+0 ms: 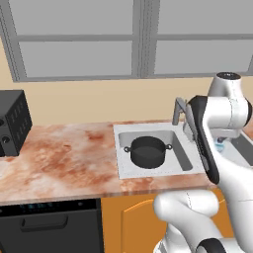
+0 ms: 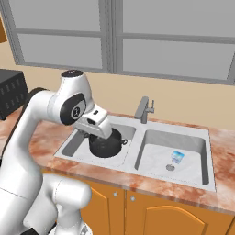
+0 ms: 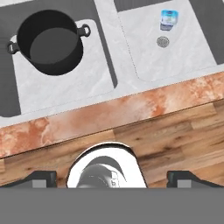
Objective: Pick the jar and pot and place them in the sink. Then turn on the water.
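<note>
Sitting upright in the left basin of the sink point(image 1: 121, 148), the black pot point(image 1: 147, 150) has both loop handles showing, one to each side, and its inside is bare. In the hand view the pot point(image 3: 51, 43) lies toward the upper left, inside the same basin, with pale grey basin floor visible around it. From the right base view the pot point(image 2: 106, 143) is partly covered by the robot's wrist, which hangs just above and in front of it.

In the sink's other basin, a small clear object with a light-blue cast point(image 2: 177, 157) stands just beside the round drain point(image 2: 170, 167); the hand view shows it point(image 3: 169, 19) right next to the drain point(image 3: 162, 41) too. Whether this is the jar cannot be told from its look.

The grey angular faucet point(image 2: 144, 109) rises at the middle of the sink's back edge, between the two basins.

The claw point(image 3: 112, 177) is released: its two dark fingertips point(image 3: 41, 178) stand far apart at the bottom corners of the hand view, with nothing between them. It looks down past the sink's front rim at the reddish marble table point(image 3: 65, 127) edge and the wooden floor point(image 3: 175, 135) below.

A dark appliance point(image 1: 12, 122) sits on the table well to the left of the sink.
</note>
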Robot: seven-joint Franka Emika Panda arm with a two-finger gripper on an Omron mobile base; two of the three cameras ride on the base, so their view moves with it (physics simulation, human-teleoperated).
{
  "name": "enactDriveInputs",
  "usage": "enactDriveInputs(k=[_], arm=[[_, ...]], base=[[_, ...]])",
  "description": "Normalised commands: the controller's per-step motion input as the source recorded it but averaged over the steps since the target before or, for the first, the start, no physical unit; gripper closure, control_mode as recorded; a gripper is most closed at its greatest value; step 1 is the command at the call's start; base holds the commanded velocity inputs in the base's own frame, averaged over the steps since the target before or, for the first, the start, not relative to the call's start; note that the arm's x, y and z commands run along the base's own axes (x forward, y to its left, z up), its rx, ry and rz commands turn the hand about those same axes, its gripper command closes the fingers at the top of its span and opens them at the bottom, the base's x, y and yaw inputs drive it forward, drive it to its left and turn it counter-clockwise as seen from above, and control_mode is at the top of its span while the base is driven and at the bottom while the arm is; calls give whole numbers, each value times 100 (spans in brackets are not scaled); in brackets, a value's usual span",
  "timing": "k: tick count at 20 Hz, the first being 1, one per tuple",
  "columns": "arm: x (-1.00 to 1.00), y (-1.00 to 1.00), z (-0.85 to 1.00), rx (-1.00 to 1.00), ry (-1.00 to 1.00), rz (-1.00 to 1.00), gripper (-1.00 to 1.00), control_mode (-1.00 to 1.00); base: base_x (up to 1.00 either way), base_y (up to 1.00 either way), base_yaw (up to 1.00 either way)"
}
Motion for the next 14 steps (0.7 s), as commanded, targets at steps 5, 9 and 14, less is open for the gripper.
enactDriveInputs(k=[5, 9, 14], arm=[[-3, 0, 2, 0, 0, 0, -100, 100], [0, 0, 0, 0, 0, 0, -100, 100], [0, 0, 0, 0, 0, 0, -100, 100]], base=[[-69, -19, -26], [-79, -2, -70], [-5, 1, -98]])
